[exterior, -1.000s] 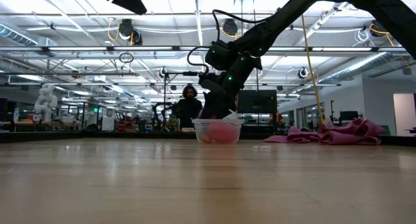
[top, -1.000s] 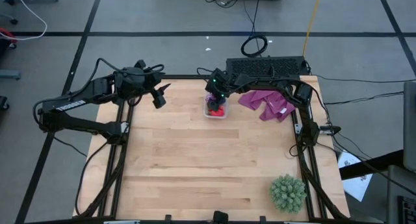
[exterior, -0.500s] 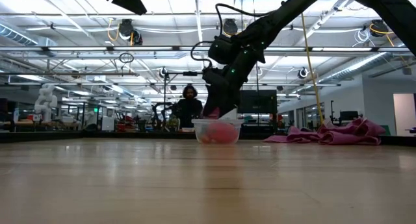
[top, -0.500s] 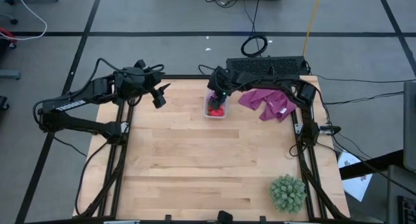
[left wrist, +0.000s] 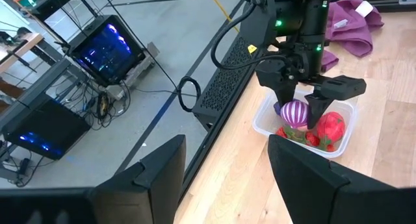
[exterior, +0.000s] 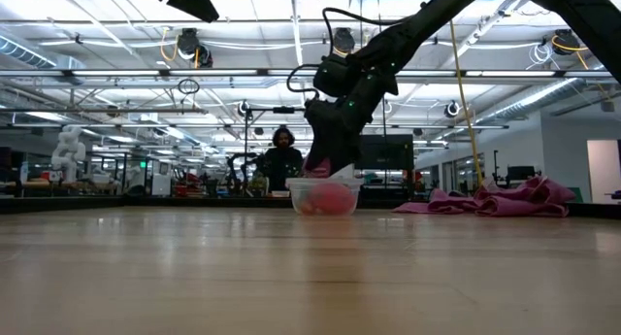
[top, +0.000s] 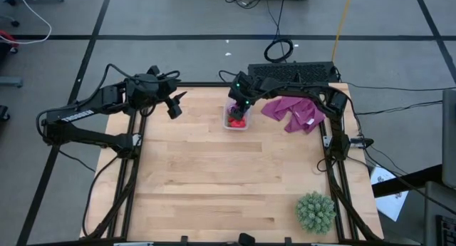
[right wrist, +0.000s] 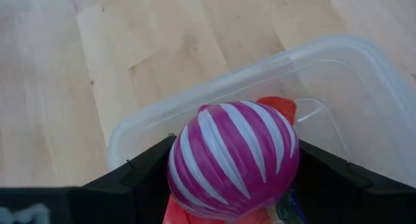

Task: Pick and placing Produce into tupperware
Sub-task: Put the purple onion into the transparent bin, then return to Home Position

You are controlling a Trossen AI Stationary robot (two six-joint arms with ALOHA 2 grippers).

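A: What does the right gripper (left wrist: 305, 97) have?

B: Its dark fingers (right wrist: 140, 175) are spread about as wide as a striped ball (right wrist: 233, 160), which sits between them. They flank it on both sides, but I cannot tell whether they clamp it or have just let go. The gripper hangs right over the tub (top: 236, 122), near the table's (top: 214, 196) 12 o'clock edge in the high view.

A: And the tub?

B: Clear, thin plastic, rectangular with rounded corners. Under the ball lies a glossy red piece (left wrist: 330, 126), with small red bits and something greenish beside it. The ball is smooth, magenta with white stripes, nearly round.

A: How far along is it?

B: Close to done, I judge. No loose produce shows on the pale wood anywhere. What seems left is freeing the ball, if it is not free already, and lifting clear.

A: The left gripper (top: 174, 103)?

B: Idle at about 10 o'clock on the table, well apart from the tub, fingers wide and empty.

A: Anything else?

B: A crumpled purple cloth (top: 292, 114), soft and folded, just toward 3 o'clock of the tub. A green spiky ball (top: 315, 212) sits at about 5 o'clock. A person (exterior: 281, 160) stands in the room beyond.
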